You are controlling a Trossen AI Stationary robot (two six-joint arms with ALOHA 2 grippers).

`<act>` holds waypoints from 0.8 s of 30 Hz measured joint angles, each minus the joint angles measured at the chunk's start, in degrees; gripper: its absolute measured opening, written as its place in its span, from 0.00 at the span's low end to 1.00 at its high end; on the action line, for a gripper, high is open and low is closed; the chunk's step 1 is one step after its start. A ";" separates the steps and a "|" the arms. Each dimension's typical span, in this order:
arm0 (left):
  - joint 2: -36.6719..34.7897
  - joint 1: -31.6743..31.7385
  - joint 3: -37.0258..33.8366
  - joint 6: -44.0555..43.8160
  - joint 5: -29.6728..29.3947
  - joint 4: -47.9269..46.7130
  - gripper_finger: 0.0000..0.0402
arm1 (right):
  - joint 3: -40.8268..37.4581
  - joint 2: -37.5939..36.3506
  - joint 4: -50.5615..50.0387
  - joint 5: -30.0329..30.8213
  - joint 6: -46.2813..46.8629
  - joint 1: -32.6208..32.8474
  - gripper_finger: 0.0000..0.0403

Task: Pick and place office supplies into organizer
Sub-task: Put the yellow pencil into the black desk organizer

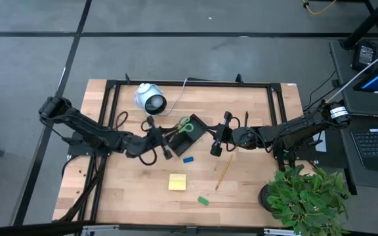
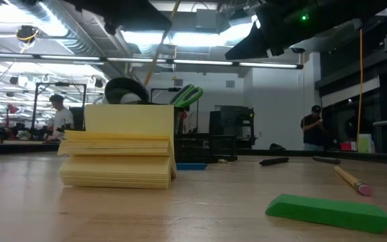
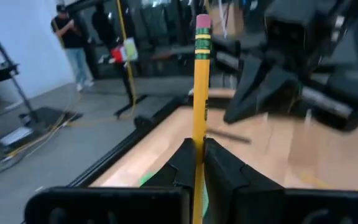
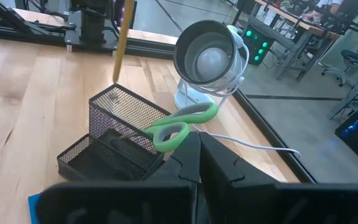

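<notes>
The black mesh organizer (image 1: 194, 134) stands mid-table with the green-handled scissors (image 4: 182, 124) upright in it. My left gripper (image 1: 159, 141) is just left of it, shut on a yellow pencil (image 3: 199, 81) whose lower end hangs over the organizer's tall compartment (image 4: 114, 99). My right gripper (image 1: 216, 145) is shut and empty just right of the organizer. Lying on the table are a second pencil (image 1: 224, 172), a blue block (image 1: 188, 159), the yellow sticky-note pad (image 1: 177, 181), a green block (image 1: 203, 200) and a dark pen (image 1: 246, 119). My left gripper pinches the pencil's shaft (image 3: 199, 134) between its two fingers, which reach in level from the table's left and lie across it. The pencil stands near upright, eraser end (image 3: 202, 25) beyond the fingers, lifted clear, its lower end (image 4: 115, 81) just above the organizer's rim.
A white round device (image 1: 151, 98) with a cable stands behind the organizer. A black frame (image 1: 195, 83) edges the table's far half. A potted plant (image 1: 304, 196) sits at the near right corner. People stand in the room beyond the table.
</notes>
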 joint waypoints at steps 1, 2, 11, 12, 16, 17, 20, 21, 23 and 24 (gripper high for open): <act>-0.01 0.61 -1.23 0.50 1.55 2.78 0.04 | 0.00 0.00 0.00 0.00 0.00 0.01 0.02; -0.01 1.17 -2.44 0.76 2.65 4.75 0.04 | 0.00 0.00 -0.02 0.00 0.00 0.00 0.02; -0.01 4.83 -9.61 -3.10 5.23 13.85 0.04 | 0.00 0.00 -0.04 0.00 0.00 0.02 0.02; 0.00 5.10 -10.13 -3.72 5.45 14.18 0.04 | 0.00 0.00 -0.04 0.00 0.00 0.00 0.02; 1.57 6.21 -11.52 -6.27 5.53 15.94 0.04 | 0.00 0.00 -0.04 0.00 0.00 0.01 0.02; 2.27 6.44 -11.52 -6.81 6.11 16.23 0.04 | 0.00 0.00 -0.07 0.00 0.00 0.00 0.02; 4.94 7.00 -11.51 -7.21 7.60 19.00 0.04 | 0.00 0.00 -0.25 0.00 0.00 0.01 0.02; 5.95 7.26 -11.50 -7.23 7.79 20.41 0.04 | 0.00 0.00 -0.30 0.00 0.00 0.02 0.02; 8.21 7.72 -11.48 -7.21 8.29 22.76 0.04 | 0.00 0.00 -0.28 0.00 0.00 0.01 0.02; 9.31 7.96 -11.48 -7.23 8.33 23.28 0.04 | 0.00 0.00 -0.28 0.00 0.00 0.02 0.02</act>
